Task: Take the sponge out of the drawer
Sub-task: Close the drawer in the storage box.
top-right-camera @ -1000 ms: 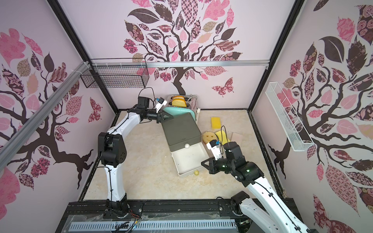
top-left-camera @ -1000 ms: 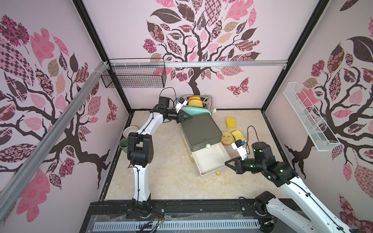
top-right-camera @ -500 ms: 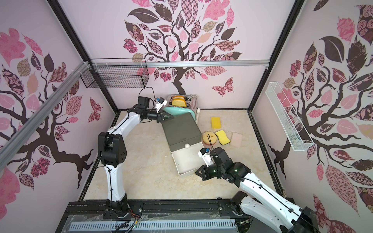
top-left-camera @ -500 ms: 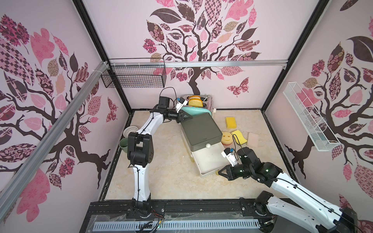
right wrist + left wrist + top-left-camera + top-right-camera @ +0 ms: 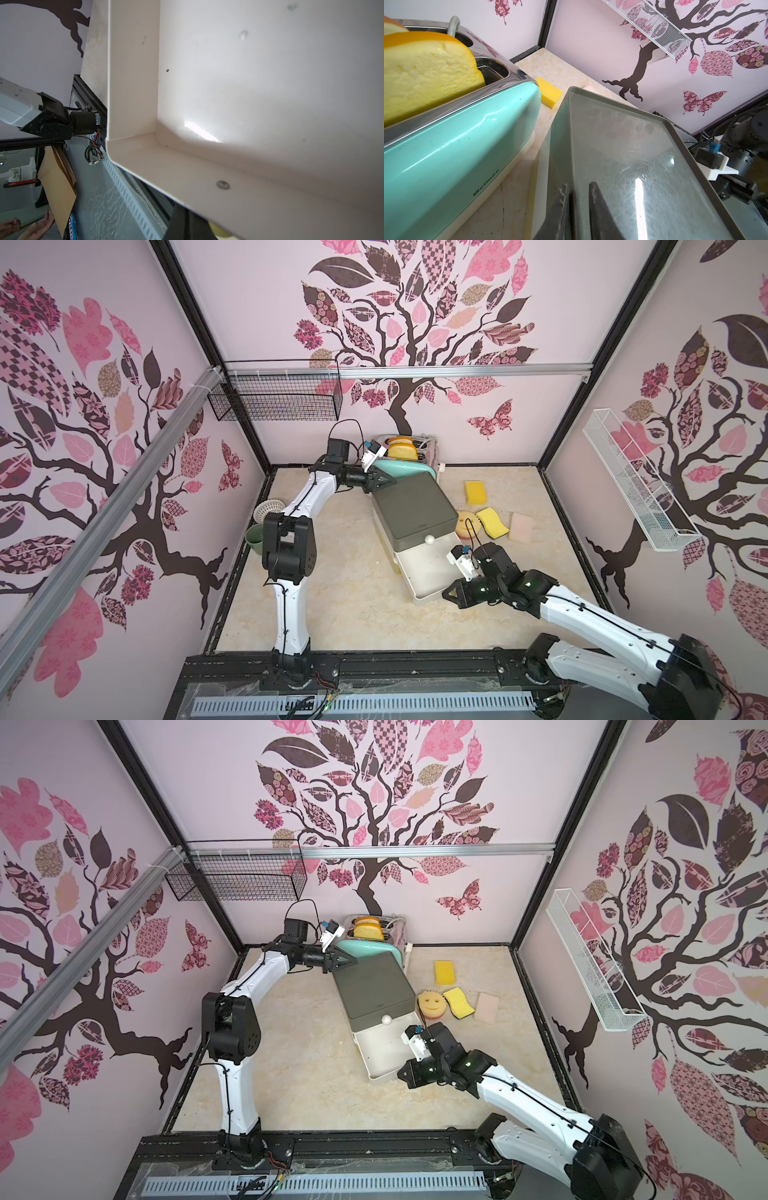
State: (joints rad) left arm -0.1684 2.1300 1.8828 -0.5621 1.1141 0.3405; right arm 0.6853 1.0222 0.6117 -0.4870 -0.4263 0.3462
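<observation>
The drawer (image 5: pixel 424 572) (image 5: pixel 380 1052) is white and stands pulled out of a grey-topped unit (image 5: pixel 411 510) (image 5: pixel 374 990); its visible inside (image 5: pixel 259 72) is bare. Several sponges lie on the table right of the unit: a yellow block (image 5: pixel 475 492) (image 5: pixel 444 972) (image 5: pixel 549 92), a round smiley one (image 5: pixel 432 1004), a yellow-and-dark one (image 5: pixel 492 522) and a pink one (image 5: pixel 521 526). My right gripper (image 5: pixel 451 593) (image 5: pixel 405 1073) (image 5: pixel 188 218) is shut at the drawer's front wall, beside its yellowish knob (image 5: pixel 218 232). My left gripper (image 5: pixel 384 481) (image 5: pixel 349 960) (image 5: pixel 579 186) is clamped on the unit's back rim.
A mint toaster (image 5: pixel 409 456) (image 5: pixel 456 145) with bread slices stands right behind the unit. A green cup (image 5: pixel 255 537) and a white strainer (image 5: pixel 268 508) sit at the left wall. A wire basket (image 5: pixel 274 402) and a white shelf (image 5: pixel 636 485) hang on the walls.
My right arm has come down at the drawer's front right corner and now covers the knob. The left arm and the sponges have not moved.
</observation>
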